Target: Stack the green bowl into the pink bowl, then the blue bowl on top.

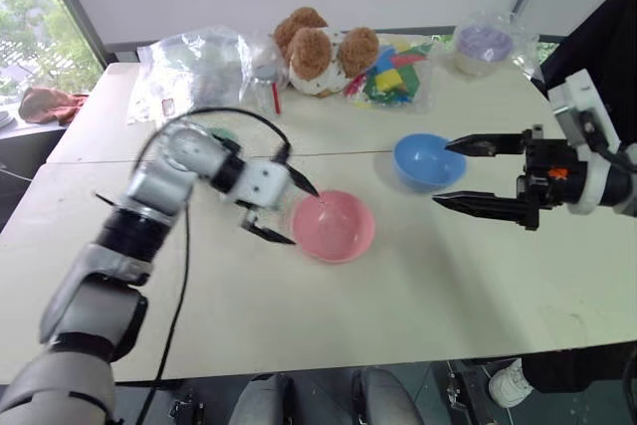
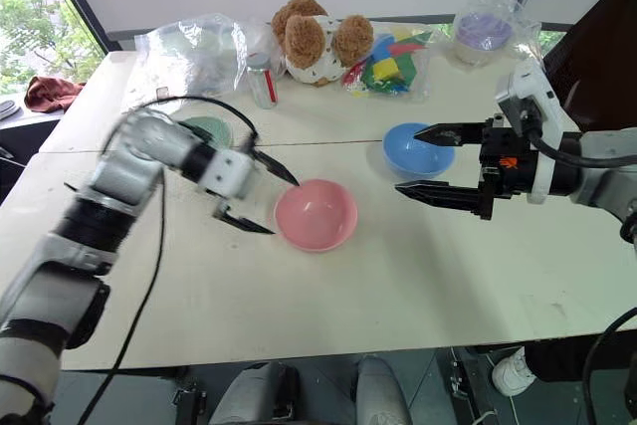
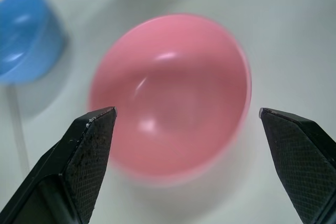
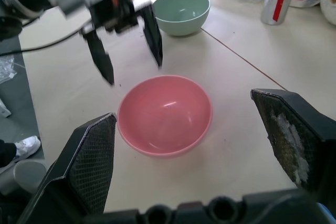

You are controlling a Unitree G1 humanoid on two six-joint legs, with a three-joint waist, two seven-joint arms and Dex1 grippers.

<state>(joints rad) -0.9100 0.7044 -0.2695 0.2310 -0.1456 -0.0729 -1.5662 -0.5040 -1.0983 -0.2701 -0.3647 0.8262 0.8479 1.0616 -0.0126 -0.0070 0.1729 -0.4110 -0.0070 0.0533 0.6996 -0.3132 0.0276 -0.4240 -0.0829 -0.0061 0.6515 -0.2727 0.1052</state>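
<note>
Green bowl (image 4: 182, 12): you'll find it upright toward the table's (image 1: 418, 296) left edge, behind your left arm, empty.
Pink bowl (image 2: 316, 214): mid-table, upright, nothing inside it.
Blue bowl (image 2: 418, 150): just beyond the pink one toward the far right, apart from it.
Left gripper (image 2: 258, 198): your fingers are spread wide, just beside the pink bowl's left rim, holding nothing.
Right gripper (image 2: 424, 160): spread wide, empty, near the blue bowl.

Pink (image 1: 333, 226), blue (image 1: 428, 160), green bowls (image 4: 181, 11) unstacked, upright
</note>
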